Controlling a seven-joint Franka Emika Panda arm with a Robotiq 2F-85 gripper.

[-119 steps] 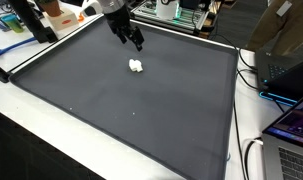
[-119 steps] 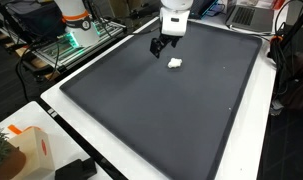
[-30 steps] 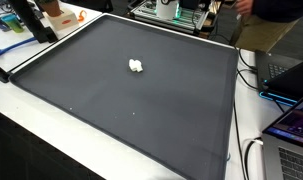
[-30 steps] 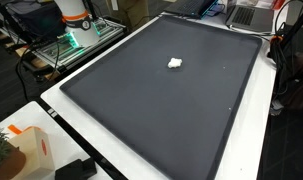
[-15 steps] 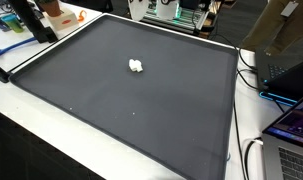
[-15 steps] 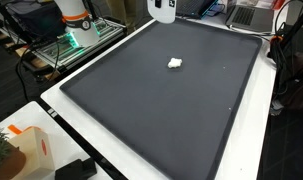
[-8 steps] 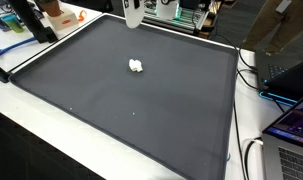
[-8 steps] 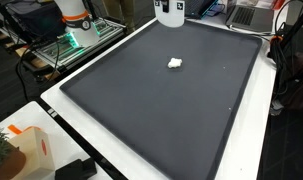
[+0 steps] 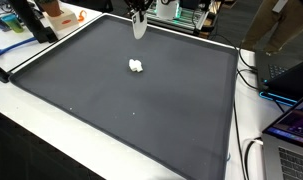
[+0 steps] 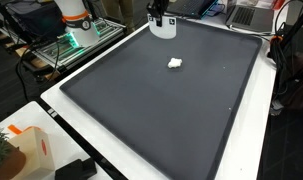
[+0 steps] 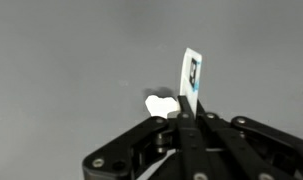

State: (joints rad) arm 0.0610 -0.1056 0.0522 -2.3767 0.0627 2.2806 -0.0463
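Dark grey mat over nearly the whole tabletop, flat, with a white table rim just outside its border. Wide open room across the mat in both exterior views. Only a small white crumpled lump on it, toward the far half, well apart from every edge. Crowded beyond the edges: laptops off one side, an orange-and-white box off a near corner, a wire rack with a green glow past another side.

Up at the far edge of the mat, above the surface and not touching it: gripper, pointing down, well apart from the lump. Clamped tight on a white card, fingers pressed together with nothing but the card between them.

White card: thin, flat, stiff-looking, with a rounded lower edge, broad in the second exterior view and narrow in the first, hanging below the fingertips in both, clear of the mat. In the wrist view, seen almost edge-on and sticking straight out past the gripper, with a small dark blue printed mark near its free end; print too small to read. Lump just beside the card's lower part in the wrist view, lying on the mat behind it, not in contact.
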